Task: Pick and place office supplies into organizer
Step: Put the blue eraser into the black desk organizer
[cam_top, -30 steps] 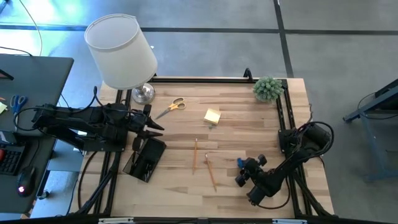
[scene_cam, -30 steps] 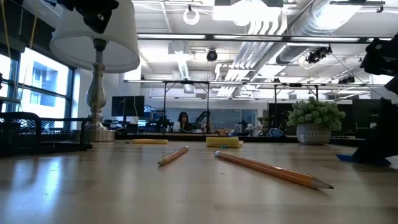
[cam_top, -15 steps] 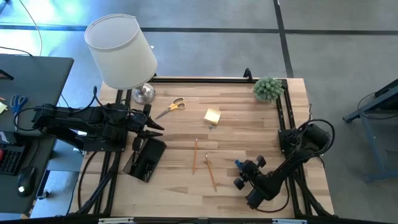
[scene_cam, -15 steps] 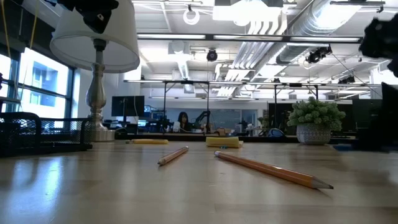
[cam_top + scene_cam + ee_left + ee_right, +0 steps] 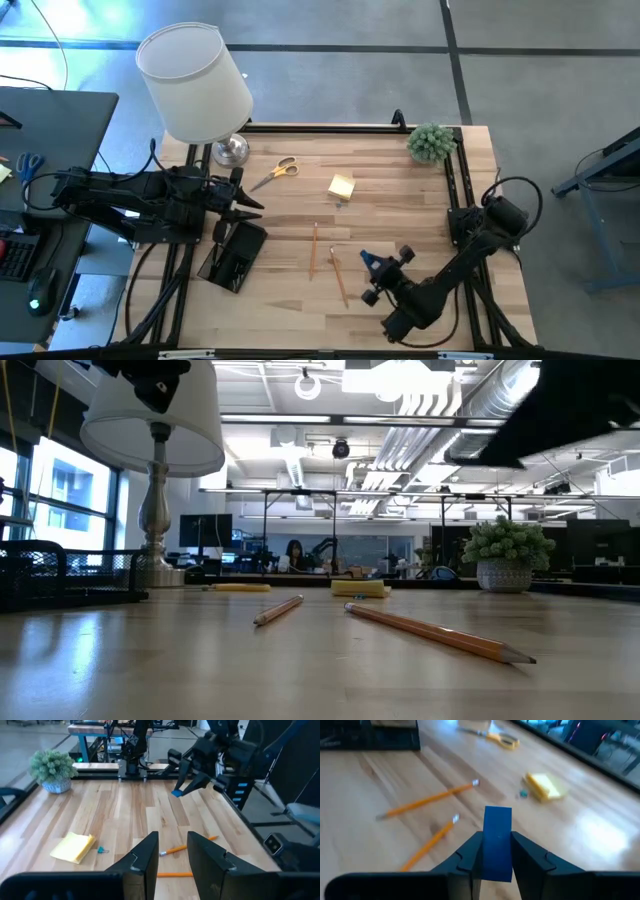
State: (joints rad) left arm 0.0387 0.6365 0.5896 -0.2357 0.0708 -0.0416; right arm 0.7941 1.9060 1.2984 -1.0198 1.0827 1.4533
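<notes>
My right gripper (image 5: 370, 264) hangs above the table's near right part, shut on a small blue piece (image 5: 497, 840); the left wrist view shows that blue piece (image 5: 177, 793) in the air. Two wooden pencils (image 5: 314, 250) (image 5: 339, 277) lie flat just left of it. A yellow sticky-note pad (image 5: 341, 186) and yellow-handled scissors (image 5: 277, 171) lie farther back. The black organizer (image 5: 232, 256) stands at the left, and my left gripper (image 5: 172, 852) waits above it, open with nothing between its fingers. My right gripper pinches the blue piece's two flat sides (image 5: 497, 862) between its two fingers (image 5: 470, 852). Its far end (image 5: 498, 817) sticks out past the fingertips. The fingers slant downward, coming from the table's right side. The piece is lifted clear of the table.
A white-shaded lamp (image 5: 195, 80) with a chrome base (image 5: 231, 150) stands at the far left corner. A small green plant (image 5: 430, 142) sits at the far right. A tiny clip (image 5: 102, 850) lies beside the pad. Bare wood stretches between the pencils and the organizer.
My right gripper has risen and moved toward the table's left edge, nearer the pencils, turning at the wrist as it went. The blue piece, which lay on the table near the right edge, now hangs lifted clear in its fingers.
</notes>
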